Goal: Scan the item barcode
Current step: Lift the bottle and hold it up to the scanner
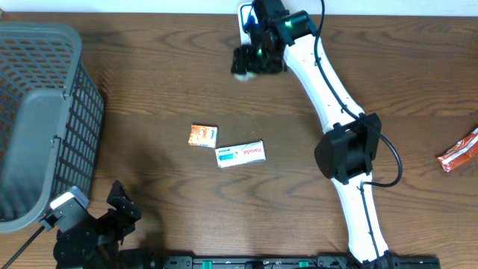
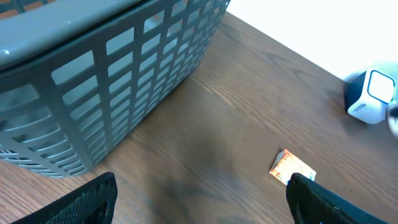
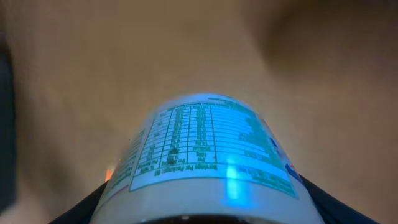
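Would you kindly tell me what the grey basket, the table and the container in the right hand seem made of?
Basket: probably moulded plastic, matte grey, uniform slotted lattice. Table: wood or wood-look laminate, brown grain showing; unclear which. Container: body hidden under a glossy printed label catching blue light; possibly plastic.
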Robot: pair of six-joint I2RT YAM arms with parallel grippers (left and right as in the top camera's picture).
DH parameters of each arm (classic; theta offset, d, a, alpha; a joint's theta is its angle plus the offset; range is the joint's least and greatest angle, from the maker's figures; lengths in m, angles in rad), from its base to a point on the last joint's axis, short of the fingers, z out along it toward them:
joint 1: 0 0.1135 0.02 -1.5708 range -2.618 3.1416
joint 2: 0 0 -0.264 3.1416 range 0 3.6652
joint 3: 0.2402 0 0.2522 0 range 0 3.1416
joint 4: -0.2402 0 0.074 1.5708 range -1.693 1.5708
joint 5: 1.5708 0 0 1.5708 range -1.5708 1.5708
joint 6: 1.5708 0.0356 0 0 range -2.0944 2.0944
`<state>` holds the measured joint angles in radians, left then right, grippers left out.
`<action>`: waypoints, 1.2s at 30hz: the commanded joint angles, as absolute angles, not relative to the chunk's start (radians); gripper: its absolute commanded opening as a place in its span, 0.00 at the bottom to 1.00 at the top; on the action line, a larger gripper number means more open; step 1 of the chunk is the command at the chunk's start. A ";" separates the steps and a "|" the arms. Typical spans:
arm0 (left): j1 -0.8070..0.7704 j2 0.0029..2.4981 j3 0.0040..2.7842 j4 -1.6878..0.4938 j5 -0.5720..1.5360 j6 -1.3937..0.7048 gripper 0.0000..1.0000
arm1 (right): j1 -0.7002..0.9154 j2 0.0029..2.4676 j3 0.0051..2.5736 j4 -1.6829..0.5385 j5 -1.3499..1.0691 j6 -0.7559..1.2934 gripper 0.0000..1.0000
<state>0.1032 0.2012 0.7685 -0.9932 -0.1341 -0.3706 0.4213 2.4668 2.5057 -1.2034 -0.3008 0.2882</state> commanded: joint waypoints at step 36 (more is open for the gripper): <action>0.107 0.200 0.768 -0.995 -0.142 -0.379 0.87 | 0.486 2.705 2.514 -0.221 0.558 0.041 0.55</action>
